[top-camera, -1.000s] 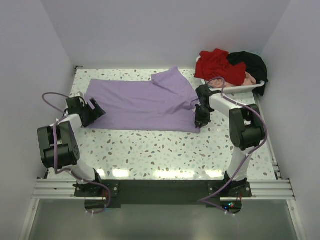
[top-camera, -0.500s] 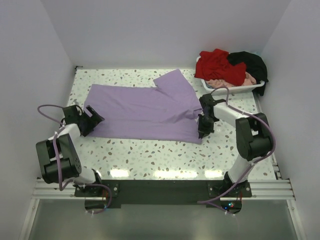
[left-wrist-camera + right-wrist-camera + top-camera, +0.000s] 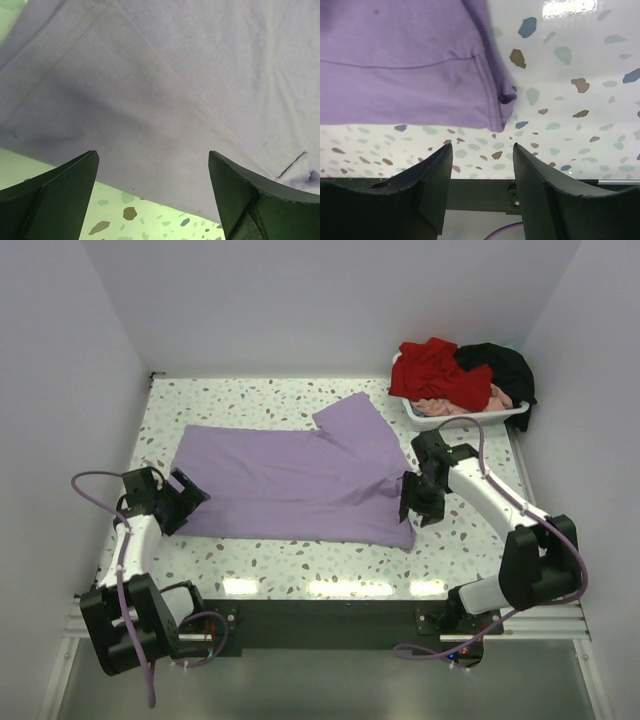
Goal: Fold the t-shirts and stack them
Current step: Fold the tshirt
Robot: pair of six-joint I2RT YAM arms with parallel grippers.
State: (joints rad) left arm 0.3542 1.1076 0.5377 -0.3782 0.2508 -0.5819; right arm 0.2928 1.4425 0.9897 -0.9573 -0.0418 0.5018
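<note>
Over on the left, the left gripper [image 3: 183, 492] is hovering with its jaws spread wide and empty, just beside the near-left edge of the lavender t-shirt [image 3: 290, 472], probably lining up a grab. The shirt is lying flat mid-table, laid out for folding. The right gripper [image 3: 418, 502] is sitting parted and empty at the shirt's near-right corner. Far right, one white tray [image 3: 470, 421] is keeping three more waiting: a red t-shirt [image 3: 430, 368], a black t-shirt [image 3: 500, 365] and a pale pink t-shirt [image 3: 450, 405].

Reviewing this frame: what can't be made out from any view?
- Top view: pink t-shirt mostly buried under the red t-shirt and black t-shirt.
- Top view: white tray, far rim hidden by that pile.
- Left wrist view: lavender t-shirt cut off by the frame; which part shows is unclear.
</note>
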